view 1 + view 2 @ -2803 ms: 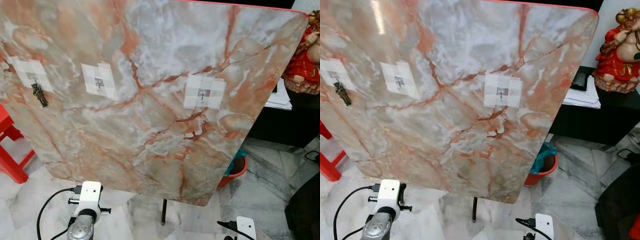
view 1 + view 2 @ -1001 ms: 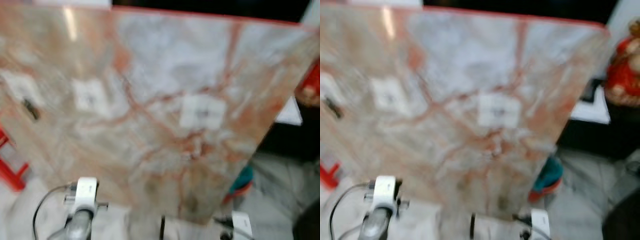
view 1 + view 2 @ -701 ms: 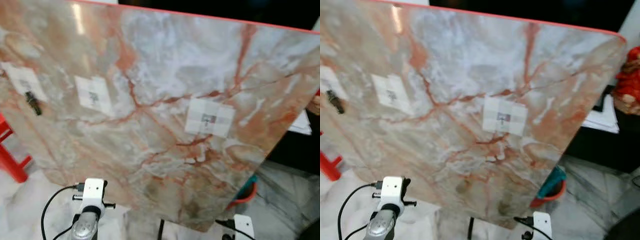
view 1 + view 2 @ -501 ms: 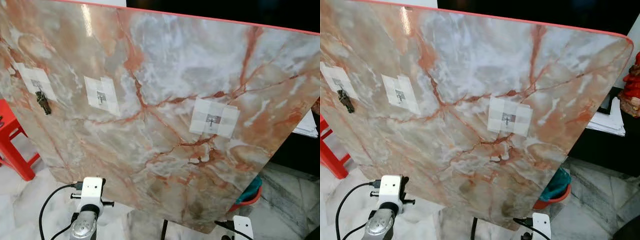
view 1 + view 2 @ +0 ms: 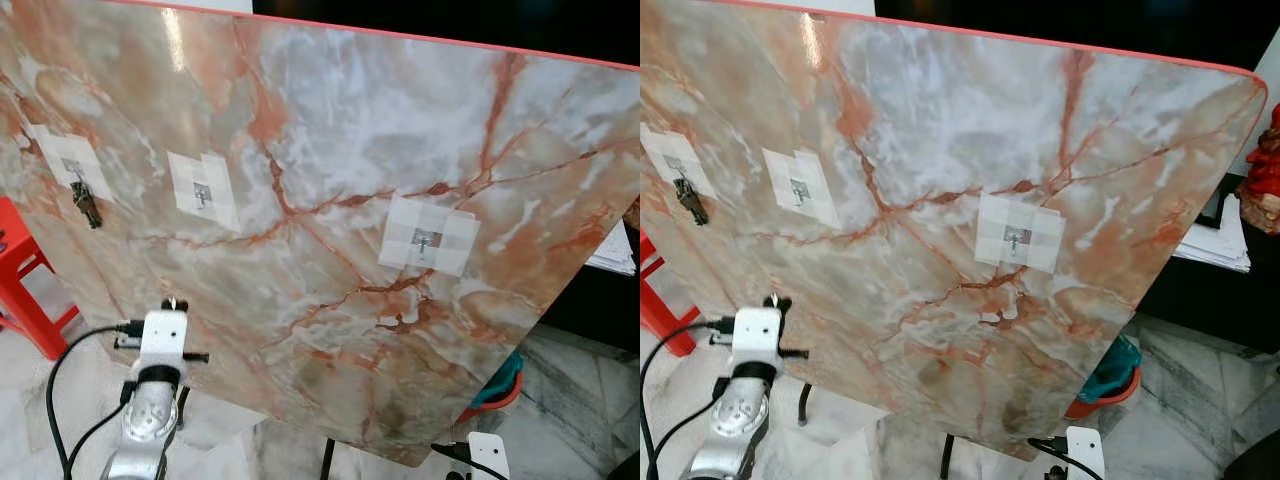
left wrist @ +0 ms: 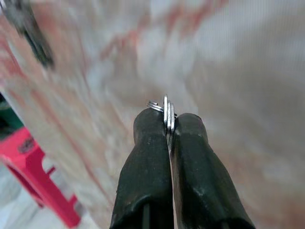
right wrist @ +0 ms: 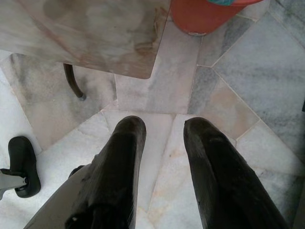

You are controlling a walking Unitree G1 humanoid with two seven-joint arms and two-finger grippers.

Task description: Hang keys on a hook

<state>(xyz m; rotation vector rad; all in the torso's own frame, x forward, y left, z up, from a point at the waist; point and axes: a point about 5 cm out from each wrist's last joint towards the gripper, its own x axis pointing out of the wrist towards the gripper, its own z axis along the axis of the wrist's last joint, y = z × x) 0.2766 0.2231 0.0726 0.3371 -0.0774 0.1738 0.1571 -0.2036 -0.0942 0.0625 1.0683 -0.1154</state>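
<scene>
Keys (image 6: 167, 110) clamped between the left gripper (image 6: 167, 125) jaws, ring and metal edge poking out past the black fingertips (image 6: 151, 125). From the head camera the left gripper (image 5: 172, 304) sits at roughly 8 o'clock, raised in front of the lower edge of the tilted marble board (image 5: 330, 130), below the gap between the two left-hand hooks. Board carries three small hooks on white tape patches: left hook (image 5: 72, 170) at 10 o'clock with a dark key bunch (image 5: 87, 205) already hanging from it, middle hook (image 5: 201, 189) bare, right hook (image 5: 427, 239) bare near centre-right. Right gripper (image 7: 162, 126) hangs low, pointing at the marble floor (image 7: 228, 114), jaws spread apart with nothing between them; orange bucket (image 7: 202, 14) and a black board leg (image 7: 72, 82) ahead of it. Red stool (image 5: 25, 290) at 9 o'clock beside the board, paper stack (image 5: 1212, 243) at 3 o'clock.
</scene>
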